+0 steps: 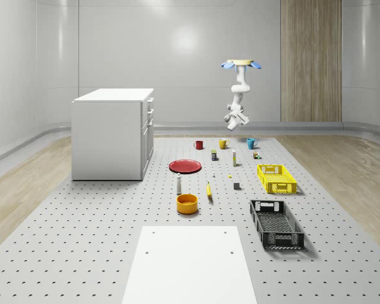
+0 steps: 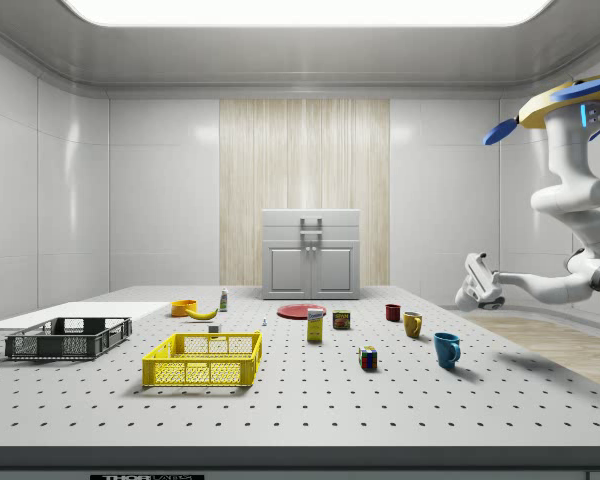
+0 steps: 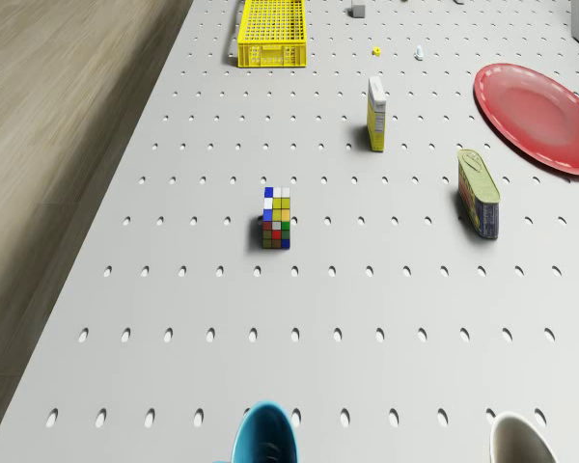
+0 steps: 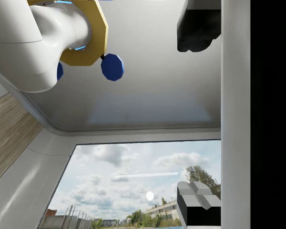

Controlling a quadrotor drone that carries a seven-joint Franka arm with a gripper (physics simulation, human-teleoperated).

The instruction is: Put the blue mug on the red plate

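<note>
Drone (image 1: 241,64) airborne beyond the bench's (image 1: 101,228) far edge; claw (image 2: 477,280) raised, carrying nothing.
Claw fingers (image 4: 198,202) spread apart, tilted toward ceiling and window. Blue mug (image 1: 251,143) upright on bench at far end, beside yellow mug (image 1: 223,144), below the claw. Red plate (image 1: 185,166) lies well apart from it, nearer the white cabinet (image 1: 112,133). Rubik's cube (image 3: 277,218) stands off to one side.

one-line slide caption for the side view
Drone hovers beyond the perforated table's far-right end, gripper raised above the blue mug.
</note>
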